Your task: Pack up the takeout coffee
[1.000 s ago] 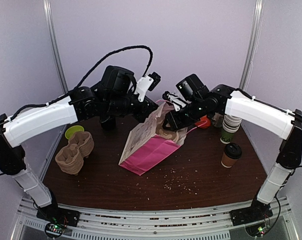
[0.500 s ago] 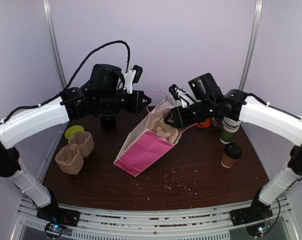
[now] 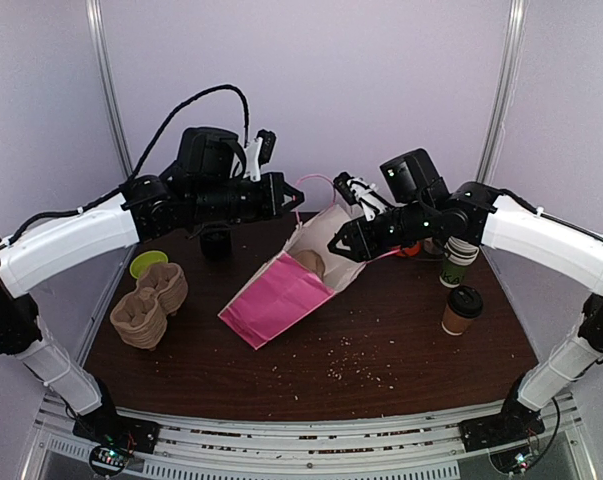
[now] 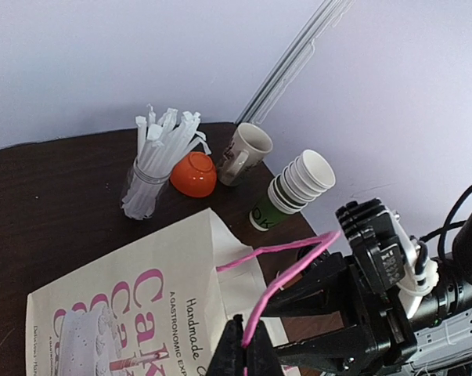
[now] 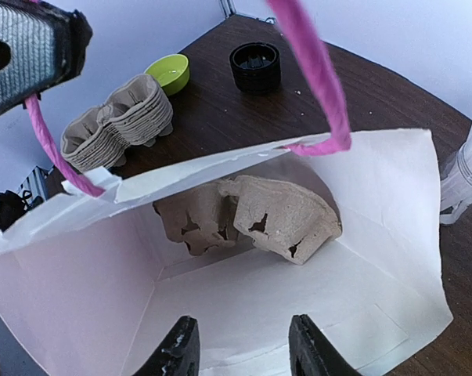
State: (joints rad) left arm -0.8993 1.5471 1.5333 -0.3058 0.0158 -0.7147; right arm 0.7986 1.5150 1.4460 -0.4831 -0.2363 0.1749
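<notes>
Dark table point(image 3: 411, 340), takeout coffee point(image 3: 462, 310), cup stack point(image 3: 459, 258), carrier stack point(image 3: 148, 305), crumbs point(image 3: 346, 358)

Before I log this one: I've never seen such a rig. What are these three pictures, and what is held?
Two robot arms with two-finger grippers stand at the near edge of a table. The top view looks down from behind them; the other two come from cameras on each wrist. The left gripper is shut on the pink handle of a paper bag, holding its mouth up. The right gripper is open at the bag's rim; a cardboard cup carrier lies inside. The takeout coffee stands on the table, unpacked, beside a stack of cups.
</notes>
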